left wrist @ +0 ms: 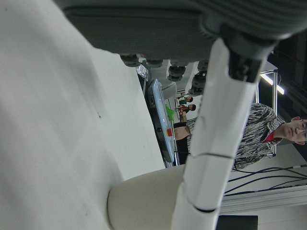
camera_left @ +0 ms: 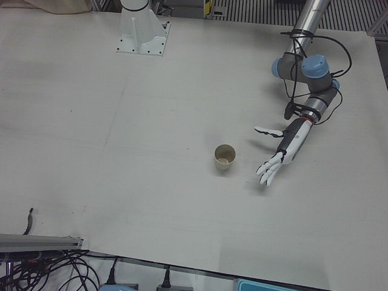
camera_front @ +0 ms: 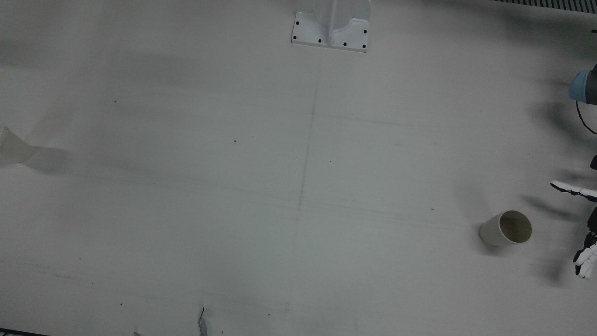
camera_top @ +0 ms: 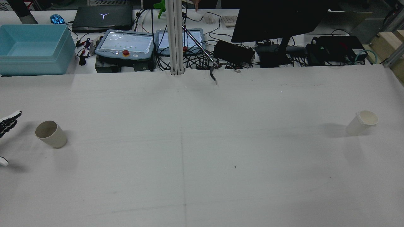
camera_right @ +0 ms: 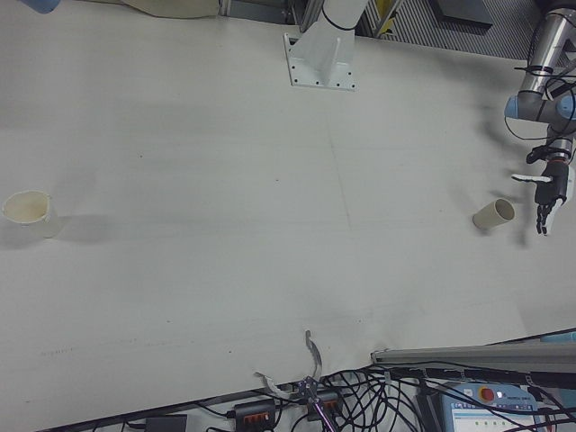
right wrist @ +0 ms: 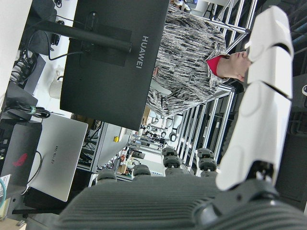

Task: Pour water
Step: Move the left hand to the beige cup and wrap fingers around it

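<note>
the left hand (camera_left: pixel 280 156) hangs just above the tabletop (camera_left: pixel 151 121) with its fingers (camera_left: pixel 267 171) spread and stretched out straight, thumb held off to one side, holding nothing. it sits near the beige paper cup (camera_left: pixel 225 156), apart from it, with a strip of bare tabletop between the fingertips and the cup wall. the cup stands upright with its mouth open to the top; what is inside cannot be told. in the rear view only the fingertips of this hand (camera_top: pixel 8 123) show at the edge, beside the same cup (camera_top: pixel 50 134). in the front view the hand (camera_front: pixel 583 224) is cut off by the edge, with the cup (camera_front: pixel 506 228) close by. the left hand view shows one white finger (left wrist: pixel 216 143) running across the picture with the cup's side (left wrist: pixel 144 199) behind it.

a second cup, white and translucent-looking (camera_top: pixel 362 123), stands upright on the far opposite side of the tabletop, well apart from the beige one. the right-front view shows it (camera_right: pixel 30 213) alone near that edge.

the right hand appears only in its own camera: one white finger (right wrist: pixel 259 105) extends straight, with nothing visible in its grip; of the rest of the hand only the dark palm and the tips of the other four fingers show, so how far it is open cannot be told.
</note>
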Robot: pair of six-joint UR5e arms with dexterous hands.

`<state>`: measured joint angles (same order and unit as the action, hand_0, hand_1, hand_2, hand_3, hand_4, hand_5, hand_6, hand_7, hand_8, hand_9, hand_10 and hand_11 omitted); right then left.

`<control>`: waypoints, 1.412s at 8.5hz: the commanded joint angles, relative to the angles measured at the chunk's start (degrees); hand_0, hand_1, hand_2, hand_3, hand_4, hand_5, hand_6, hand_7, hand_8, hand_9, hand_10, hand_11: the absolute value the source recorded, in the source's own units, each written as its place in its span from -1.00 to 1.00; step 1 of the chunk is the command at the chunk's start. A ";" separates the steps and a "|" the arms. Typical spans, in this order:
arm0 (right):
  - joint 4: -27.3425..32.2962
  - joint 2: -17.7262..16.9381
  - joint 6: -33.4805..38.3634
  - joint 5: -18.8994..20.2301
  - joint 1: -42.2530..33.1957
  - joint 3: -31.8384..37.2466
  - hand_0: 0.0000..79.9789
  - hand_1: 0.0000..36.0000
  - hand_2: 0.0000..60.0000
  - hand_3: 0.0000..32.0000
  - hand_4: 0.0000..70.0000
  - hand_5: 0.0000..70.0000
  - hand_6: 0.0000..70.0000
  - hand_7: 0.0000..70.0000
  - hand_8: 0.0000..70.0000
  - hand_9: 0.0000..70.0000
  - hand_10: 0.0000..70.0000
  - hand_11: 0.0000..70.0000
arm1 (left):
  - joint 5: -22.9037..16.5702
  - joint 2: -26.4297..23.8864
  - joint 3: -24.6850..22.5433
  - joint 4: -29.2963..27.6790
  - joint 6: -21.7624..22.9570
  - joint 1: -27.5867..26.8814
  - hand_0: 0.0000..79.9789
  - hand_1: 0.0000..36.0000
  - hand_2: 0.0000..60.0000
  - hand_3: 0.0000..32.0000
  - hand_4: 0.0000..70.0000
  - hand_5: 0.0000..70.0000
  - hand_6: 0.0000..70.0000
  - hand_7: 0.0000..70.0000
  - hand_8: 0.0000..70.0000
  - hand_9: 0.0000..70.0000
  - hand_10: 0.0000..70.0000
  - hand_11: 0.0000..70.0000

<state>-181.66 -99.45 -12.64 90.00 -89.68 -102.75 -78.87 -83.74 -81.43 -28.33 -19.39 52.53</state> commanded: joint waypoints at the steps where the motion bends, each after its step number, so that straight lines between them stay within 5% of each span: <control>1: 0.08 -0.04 -0.01 0.00 -0.05 0.00 0.28 0.17 -0.62 -1.00 -1.00 -0.81 -0.67 -0.84 -0.95 -0.98 -1.00 -1.00 | 3.71 -2.48 0.48 1.52 0.14 -4.97 1.00 0.31 -1.00 -1.00 -0.30 -1.00 -0.80 -0.94 -0.99 -1.00 -1.00 -0.94; 12: 0.08 -0.30 -0.01 0.00 0.12 0.88 0.28 0.17 -0.63 -1.00 -1.00 -0.81 -0.68 -0.87 -0.94 -0.96 -1.00 -1.00 | 3.90 -9.34 2.86 5.21 0.23 -7.53 1.00 0.32 -1.00 -1.00 -0.27 -1.00 -0.77 -0.91 -0.99 -1.00 -1.00 -0.93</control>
<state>-181.58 -99.71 -12.66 90.00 -89.63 -102.21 -75.00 -92.38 -78.61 -23.68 -19.15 45.71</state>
